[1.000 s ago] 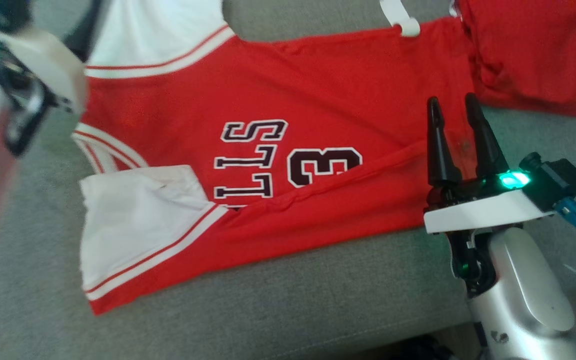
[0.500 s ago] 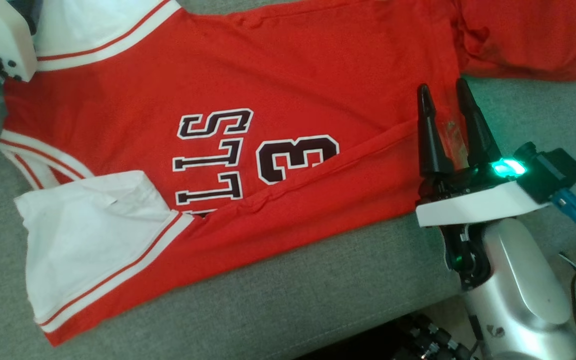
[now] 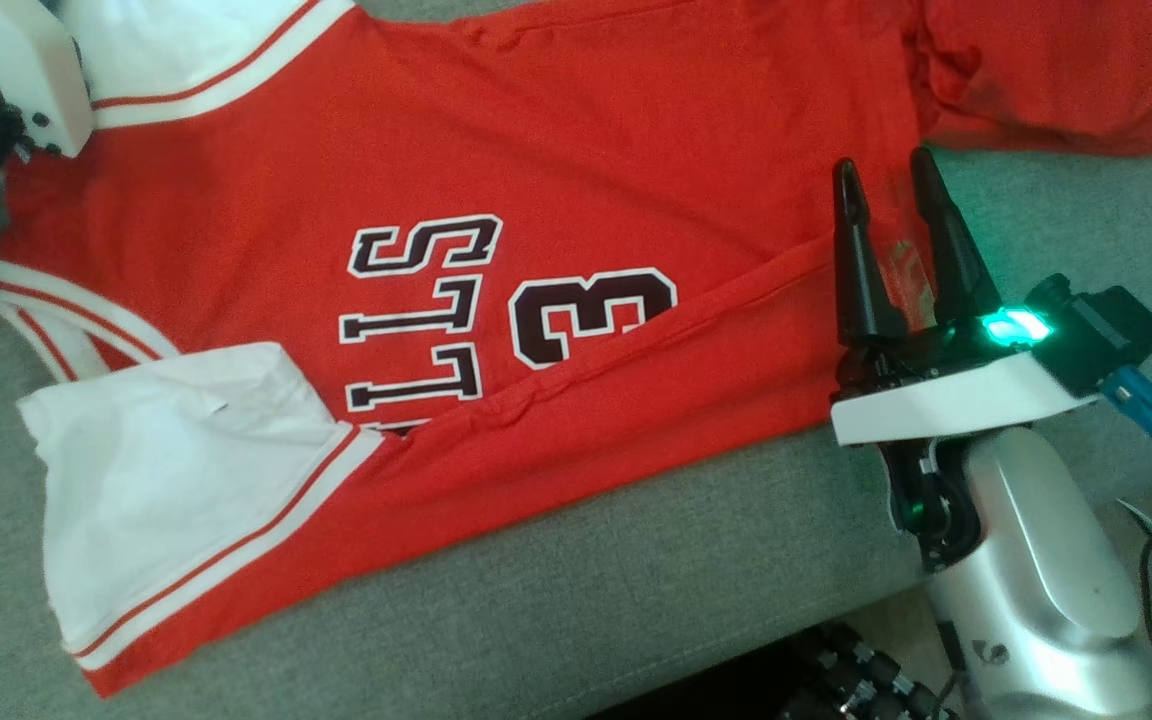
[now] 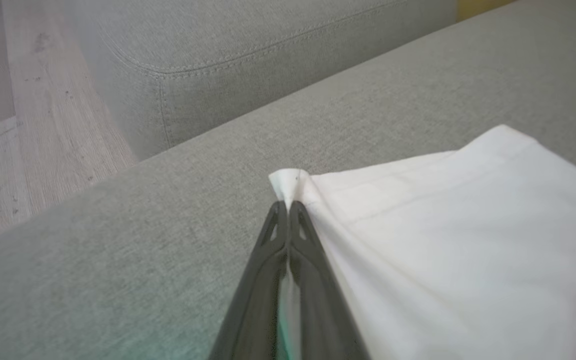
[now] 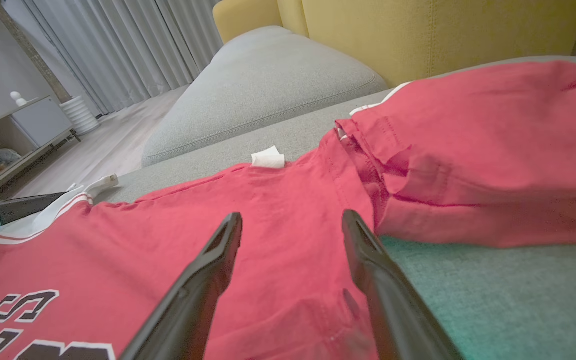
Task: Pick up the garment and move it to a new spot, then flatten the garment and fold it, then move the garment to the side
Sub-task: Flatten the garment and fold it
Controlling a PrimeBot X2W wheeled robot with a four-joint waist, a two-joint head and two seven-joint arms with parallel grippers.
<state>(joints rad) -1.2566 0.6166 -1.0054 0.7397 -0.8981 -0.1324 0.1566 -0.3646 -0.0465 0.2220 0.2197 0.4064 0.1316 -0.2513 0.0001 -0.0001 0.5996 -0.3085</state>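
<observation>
Left tool [image 4: 288,202]: clenched, its two dark fingers pressed together on the very corner of the white cloth at the jersey's far left edge.
Jersey [image 3: 556,150]: red with white trim, lying spread across the grey sofa [image 3: 636,600], its length running left to right.
White panel [image 3: 166,480]: the lower left part is turned over and shows its white outside. It lies flat on the cushion near the front edge.
Lettering [image 3: 436,310]: dark letters and a number in the middle, partly covered by a long diagonal fold of red cloth.
Right tool [image 3: 884,168]: released, fingers spread apart over the jersey's right end and holding nothing. I can't tell whether the tips touch the cloth.
Red heap [image 3: 1066,80]: more red cloth bunched at the far right, touching the jersey. It looks like a separate piece, but I'm not sure.
Handling: I'd judge it light, limp and rather slick. It will sag between grips and slide easily on the cushion.
Where to hold: by corners and hemmed edges, where the doubled cloth gives the fingers something to bite. A pinch at each end should pull the diagonal fold out.
</observation>
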